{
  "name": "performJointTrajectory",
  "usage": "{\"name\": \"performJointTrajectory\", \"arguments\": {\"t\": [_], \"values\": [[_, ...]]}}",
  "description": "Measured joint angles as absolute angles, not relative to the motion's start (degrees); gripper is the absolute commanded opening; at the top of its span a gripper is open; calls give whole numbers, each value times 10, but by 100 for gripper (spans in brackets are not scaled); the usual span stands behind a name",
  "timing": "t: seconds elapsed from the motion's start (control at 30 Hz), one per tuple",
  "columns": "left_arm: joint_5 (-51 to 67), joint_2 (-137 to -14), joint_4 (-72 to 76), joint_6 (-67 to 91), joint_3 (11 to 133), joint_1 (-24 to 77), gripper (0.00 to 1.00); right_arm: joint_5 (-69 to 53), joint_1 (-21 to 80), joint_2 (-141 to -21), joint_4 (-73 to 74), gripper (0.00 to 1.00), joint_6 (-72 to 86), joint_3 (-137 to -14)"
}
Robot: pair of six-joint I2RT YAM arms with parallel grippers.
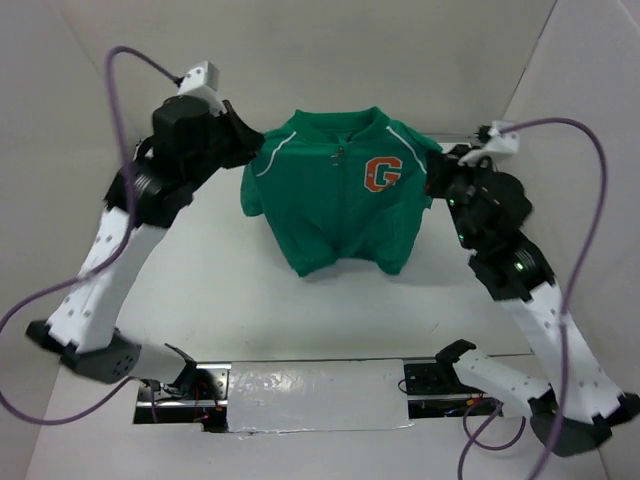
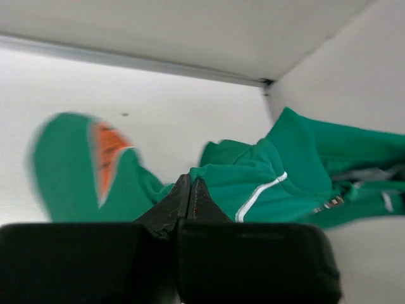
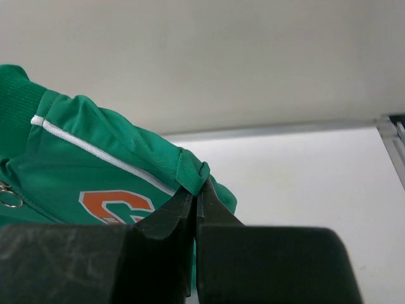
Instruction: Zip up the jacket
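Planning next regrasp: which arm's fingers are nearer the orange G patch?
Right. The right fingers pinch the jacket shoulder beside the G patch; the left fingers pinch the opposite shoulder, farther off.

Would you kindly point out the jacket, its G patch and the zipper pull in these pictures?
jacket (image 1: pixel 320 220), top external view, on the green front panel.
G patch (image 1: pixel 381 174), top external view, on the orange letter.
zipper pull (image 1: pixel 340 153), top external view, on the small dark tab below the collar.

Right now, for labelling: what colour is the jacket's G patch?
The patch is orange, edged white; top external view.
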State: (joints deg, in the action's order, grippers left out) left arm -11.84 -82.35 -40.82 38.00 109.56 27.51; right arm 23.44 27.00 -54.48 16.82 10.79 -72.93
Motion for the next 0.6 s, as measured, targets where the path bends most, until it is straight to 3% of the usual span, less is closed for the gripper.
{"name": "performJointTrajectory", "arguments": {"t": [0.17,0.4,0.53,0.6], "values": [[-173,-707,-448,402,1122,384,0,231,326,-458,215,0,104,-775],[-174,-667,-439,389,1076,388,0,235,357,-485,263,0,114,-817],[-125,-750,-446,391,1079,293,0,263,327,-594,305,0,149,-849],[-100,-816,-439,398,1064,225,0,249,296,-675,306,8,174,-855]]}}
